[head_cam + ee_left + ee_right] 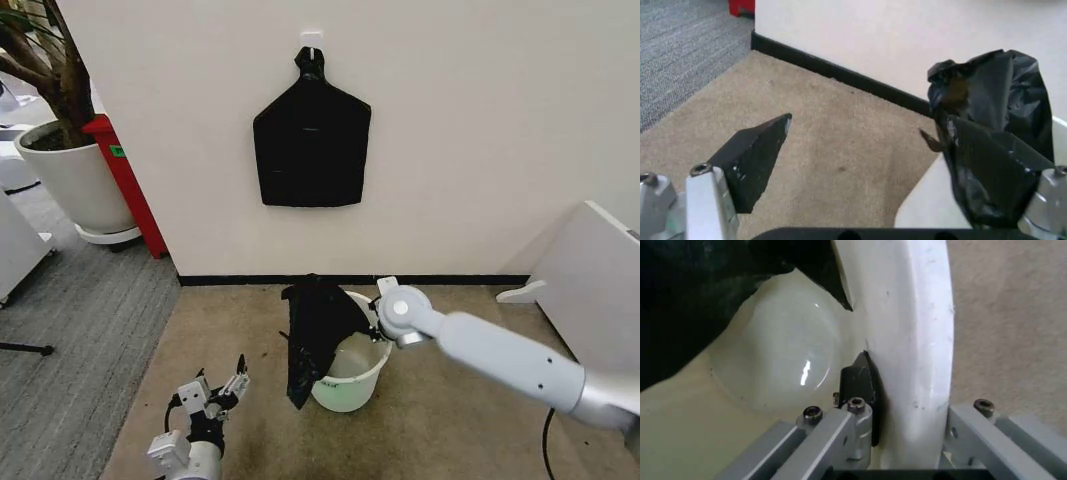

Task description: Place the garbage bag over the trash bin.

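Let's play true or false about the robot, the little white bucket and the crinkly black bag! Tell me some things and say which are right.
1. The crinkly glossy black garbage bag hangs over the rim of the small round white plastic trash bin on one side. True.
2. The bin lies tipped over on its side. False: it stands upright on the tan carpet.
3. The right gripper has the bin's rim between its fingers. True: one finger sits inside the wall and one outside.
4. The left gripper is holding the bag. False: it is open and apart from the bag, high over the carpet.
5. A flat smooth black bundle hangs on the wall above the bin. True.
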`<state>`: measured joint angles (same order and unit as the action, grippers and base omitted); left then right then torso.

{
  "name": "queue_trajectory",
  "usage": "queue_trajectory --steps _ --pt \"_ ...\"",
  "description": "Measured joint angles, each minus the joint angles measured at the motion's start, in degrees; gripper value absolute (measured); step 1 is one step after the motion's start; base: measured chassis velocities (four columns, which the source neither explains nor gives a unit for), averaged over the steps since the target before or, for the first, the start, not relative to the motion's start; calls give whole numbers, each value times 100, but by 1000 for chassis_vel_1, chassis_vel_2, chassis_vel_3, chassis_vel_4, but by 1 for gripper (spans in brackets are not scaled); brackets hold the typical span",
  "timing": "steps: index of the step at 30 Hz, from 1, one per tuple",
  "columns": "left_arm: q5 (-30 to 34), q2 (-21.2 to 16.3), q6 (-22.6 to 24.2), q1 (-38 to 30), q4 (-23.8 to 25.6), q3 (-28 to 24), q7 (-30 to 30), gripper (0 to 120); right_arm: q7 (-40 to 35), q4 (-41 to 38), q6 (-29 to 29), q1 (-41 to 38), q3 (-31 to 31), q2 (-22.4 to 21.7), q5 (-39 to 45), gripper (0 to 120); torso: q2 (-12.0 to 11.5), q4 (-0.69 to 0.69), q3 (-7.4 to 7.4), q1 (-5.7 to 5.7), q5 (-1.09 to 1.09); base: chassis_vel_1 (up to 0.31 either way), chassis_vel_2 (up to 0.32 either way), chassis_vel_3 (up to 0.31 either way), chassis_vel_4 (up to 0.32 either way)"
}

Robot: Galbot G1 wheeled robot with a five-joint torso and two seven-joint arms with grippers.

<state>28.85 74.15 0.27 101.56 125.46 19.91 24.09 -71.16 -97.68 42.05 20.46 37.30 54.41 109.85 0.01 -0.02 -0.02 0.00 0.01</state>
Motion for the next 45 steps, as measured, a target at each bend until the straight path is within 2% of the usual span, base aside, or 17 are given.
queue_trajectory --steps 9,11,13,17,18,20,21,26,27,30,33,34,36,40,41,44,45 --pt "22 -104 6 -4 44 106 6 91 65 -111 -3 20 217 70 -230 4 0 2 1 0 -1 0 0 0 0" --pt "25 -125 21 -41 -6 74 8 91 87 -208 6 9 119 65 -249 15 -1 3 3 0 -1 0 0 0 0" --pt "27 -134 24 -53 -25 60 8 91 102 -240 8 -8 96 60 -243 16 -2 4 4 0 0 0 0 0 0" --pt "98 -215 7 -135 -138 9 -10 91 109 -264 10 -209 54 0 -353 31 -2 6 3 0 -1 0 0 0 0" --pt "189 -286 -17 -202 -198 -13 -26 91 112 -264 10 -359 5 -54 -420 40 -2 4 4 0 2 0 0 0 0" --pt "252 -350 -31 -243 -253 -25 -35 91 123 -317 10 -505 -102 -102 -392 48 -2 2 3 0 1 0 0 0 0" --pt "252 -350 -31 -243 -253 -25 -35 91 123 -317 10 -505 -102 -102 -392 48 -2 2 3 0 1 0 0 0 0" --pt "465 -472 -166 -347 -360 -39 -149 91 374 -587 9 -753 -505 -93 -621 69 -2 3 2 0 -1 0 0 0 0" --pt "465 -472 -166 -347 -360 -39 -149 91 374 -587 9 -753 -505 -93 -621 69 -2 3 2 0 -1 0 0 0 0" --pt "809 -625 -466 -516 -514 -42 -394 91 887 -868 6 -577 -669 84 -2059 79 -2 2 1 0 -2 0 0 0 0" --pt "1521 -1017 -688 -802 -619 -85 -676 91 1753 -1225 2 -202 -743 367 -4151 93 -2 3 2 0 -1 0 0 0 0" --pt "1521 -1017 -688 -802 -619 -85 -676 91 1753 -1225 2 -202 -743 367 -4151 93 -2 3 2 0 -1 0 0 0 0" --pt "1794 -1186 -707 -947 -626 -106 -751 90 1908 -1339 0 -60 -796 520 -4714 98 -2 2 1 0 -2 0 0 0 0" --pt "2398 -1522 -819 -1269 -739 -123 -1256 90 3266 -1452 -10 378 -906 759 -6889 100 -2 2 2 0 -2 0 0 0 0" --pt "2398 -1522 -819 -1269 -739 -123 -1256 90 3266 -1452 -10 378 -906 759 -6889 100 -2 2 2 0 -2 0 0 0 0" --pt "2701 -1681 -917 -1591 -1016 -153 -1627 90 4184 -1278 -54 649 -1055 1013 -8281 100 -2 0 2 0 -3 0 0 0 0" --pt "2718 -1689 -921 -1618 -1036 -156 -1640 90 4194 -1267 -61 656 -1055 1033 -8307 100 -2 0 2 0 -3 0 0 0 0"
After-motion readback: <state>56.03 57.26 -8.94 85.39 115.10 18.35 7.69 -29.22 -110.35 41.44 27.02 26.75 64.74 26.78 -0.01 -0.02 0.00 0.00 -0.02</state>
